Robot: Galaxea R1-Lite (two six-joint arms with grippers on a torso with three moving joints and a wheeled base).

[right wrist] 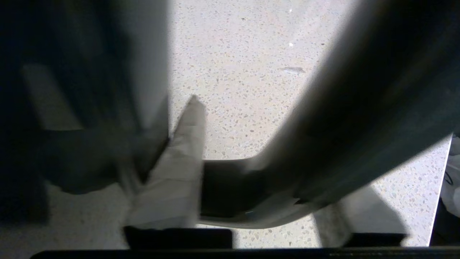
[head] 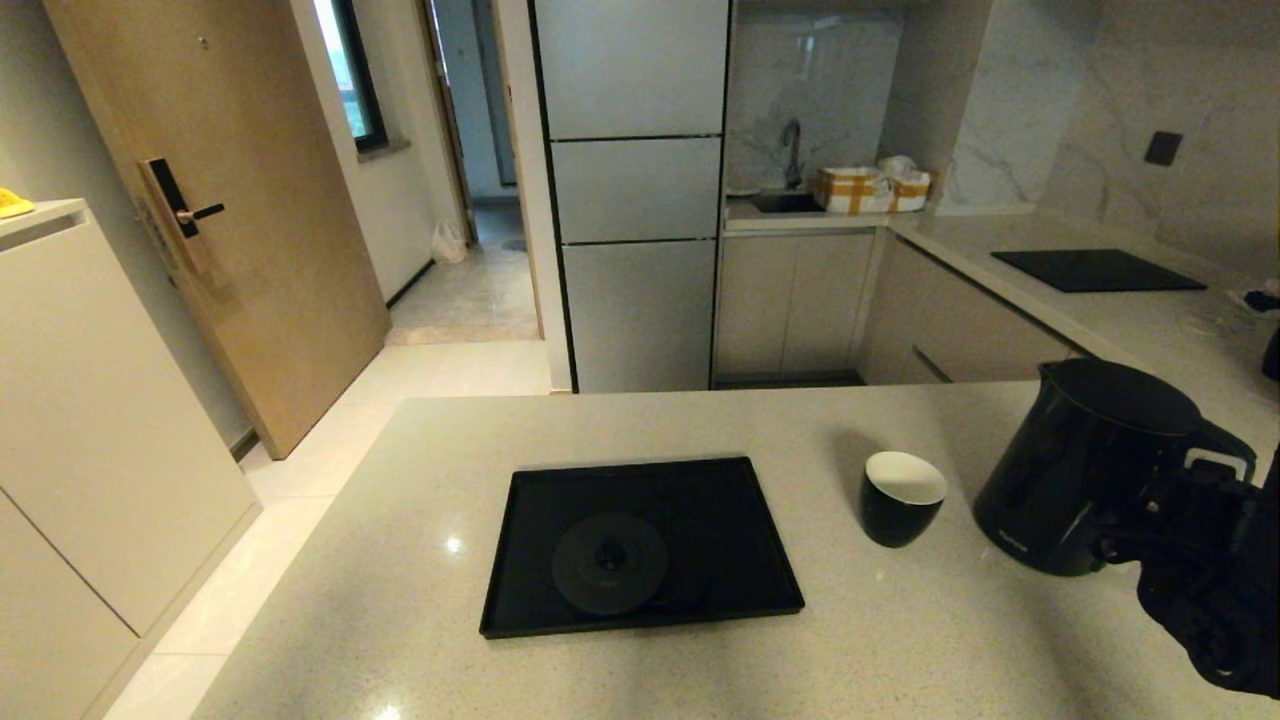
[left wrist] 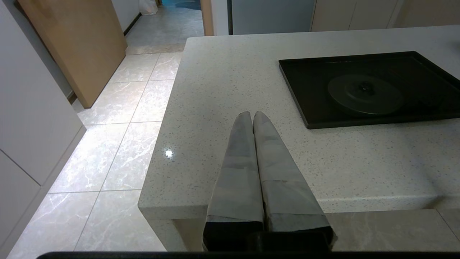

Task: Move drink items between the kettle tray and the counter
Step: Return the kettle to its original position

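The tall black kettle (head: 1070,470) stands on the pale speckled counter (head: 400,600) at the right. My right gripper (head: 1180,505) is at its loop handle (right wrist: 359,108), shut on it with one taped finger (right wrist: 179,169) inside the loop. The small black cup (head: 902,497), white inside, stands on the counter between kettle and tray. The black kettle tray (head: 760,560) lies at the middle, holding only its round base disc (head: 610,563). My left gripper (left wrist: 251,114) is parked shut over the counter's near left corner, left of the tray (left wrist: 309,90).
A black cooktop panel (head: 1095,268) lies on the far right counter arm. The counter's left edge (left wrist: 165,118) drops to the tiled floor. A sink with boxes (head: 870,188) sits at the back.
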